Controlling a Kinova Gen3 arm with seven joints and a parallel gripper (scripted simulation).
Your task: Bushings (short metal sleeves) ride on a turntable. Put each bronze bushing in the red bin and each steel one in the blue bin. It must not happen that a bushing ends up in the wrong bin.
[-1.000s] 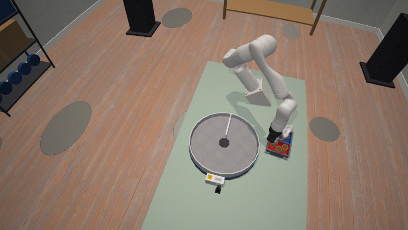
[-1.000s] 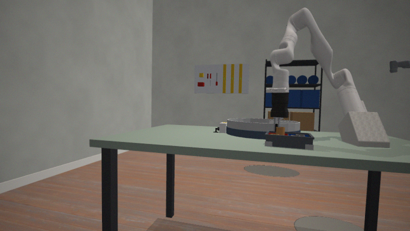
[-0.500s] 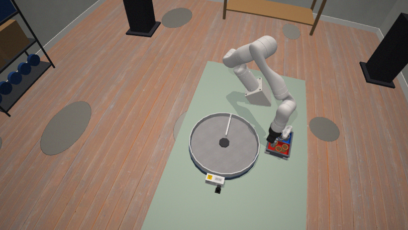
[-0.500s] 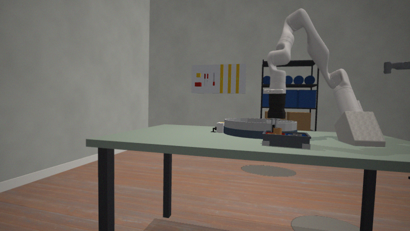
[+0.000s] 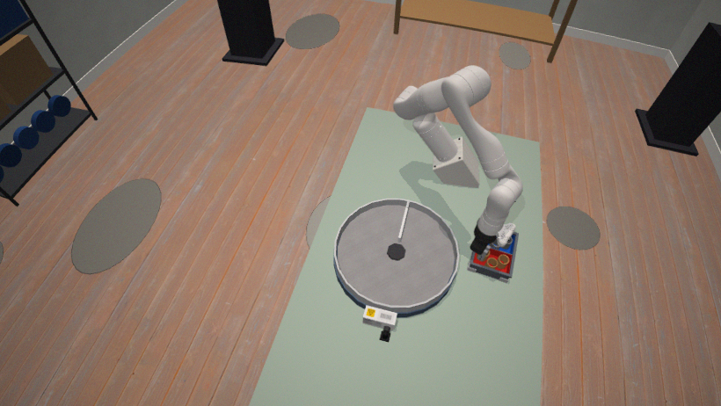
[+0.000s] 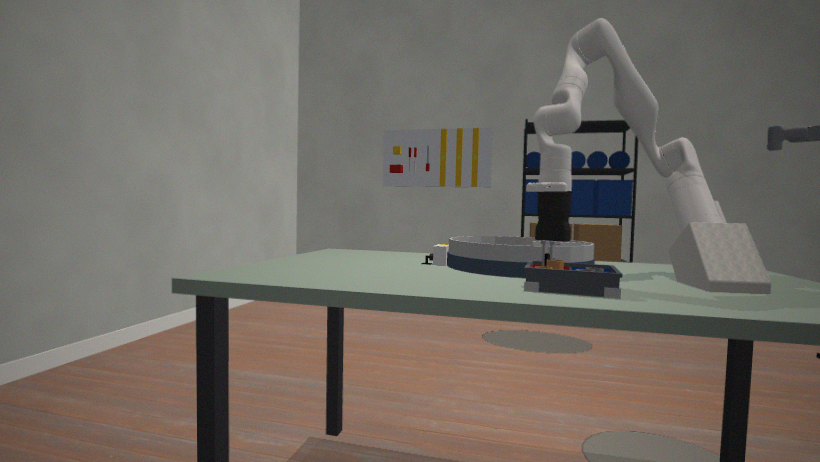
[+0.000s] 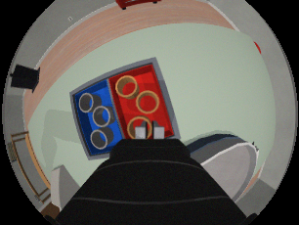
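Over the red bin (image 5: 506, 270) (image 7: 164, 122), two bronze bushings crowd the way down and the divider (image 7: 113, 117) walls off the blue side, while between the tray's rim and the raised wall of the turntable (image 5: 393, 282) (image 6: 493, 250) (image 7: 230, 171) runs a narrow open gap.

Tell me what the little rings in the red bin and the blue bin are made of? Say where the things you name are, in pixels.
The red bin's rings (image 7: 148, 94) look like bronze, brownish-gold. The blue bin's rings (image 7: 101, 108) seem steel, plain gray. Colour is my only clue.
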